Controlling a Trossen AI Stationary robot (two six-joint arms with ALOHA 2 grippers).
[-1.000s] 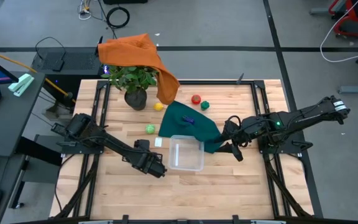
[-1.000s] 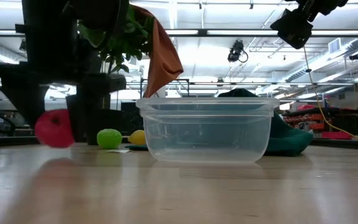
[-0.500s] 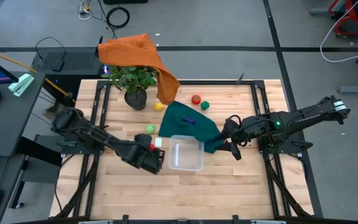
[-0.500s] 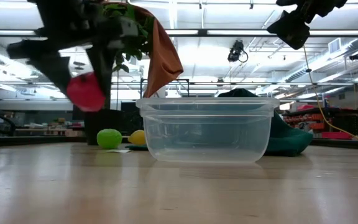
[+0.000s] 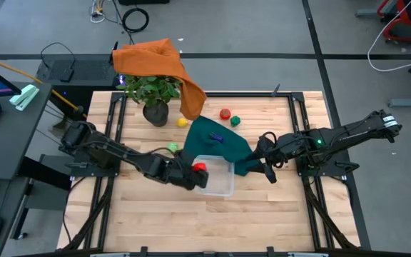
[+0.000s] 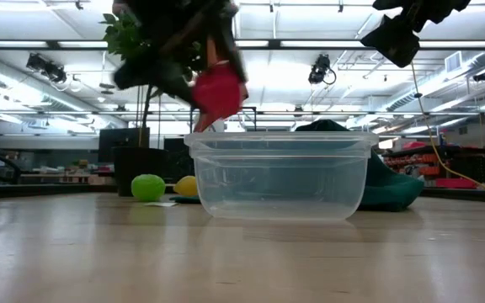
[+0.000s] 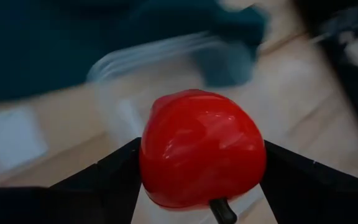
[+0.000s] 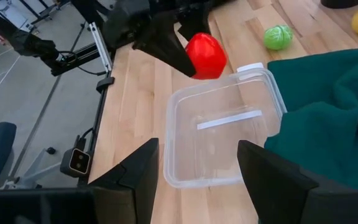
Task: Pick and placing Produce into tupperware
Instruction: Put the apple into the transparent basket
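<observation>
My left gripper (image 5: 197, 170) is shut on a red toy fruit (image 5: 200, 168), which hangs over the left rim of the clear tupperware (image 5: 217, 178). The tupperware stands on its base on the table (image 6: 280, 178). My right gripper (image 5: 266, 166) waits open, just right of the tupperware, over the dark green cloth (image 5: 218, 145). A dark blue piece (image 5: 216, 138) lies on that cloth. Lying on the table are a green piece (image 5: 172, 148), a yellow one (image 5: 183, 122), another red one (image 5: 225, 113) and another green one (image 5: 235, 121). My left gripper pinches the red fruit (image 7: 201, 152) between its two fingers, one on each opposite flank (image 7: 151, 162). The fingers come from the table's left, slanting down. The fruit is lifted clear, above the tupperware's left rim (image 6: 217, 91), and its dark stem (image 7: 222, 211) points back toward the gripper.
A potted plant (image 5: 154, 96) draped with an orange cloth (image 5: 159, 63) stands at the far left of the table. A small white block (image 5: 182, 163) lies left of the tupperware. Bare wood (image 5: 248, 214) lies along the near side.
My left gripper has carried the red fruit up from near table height and rightward, from left of the tupperware until it is over the tupperware's left rim. The right arm and the tupperware have stayed where they were.
</observation>
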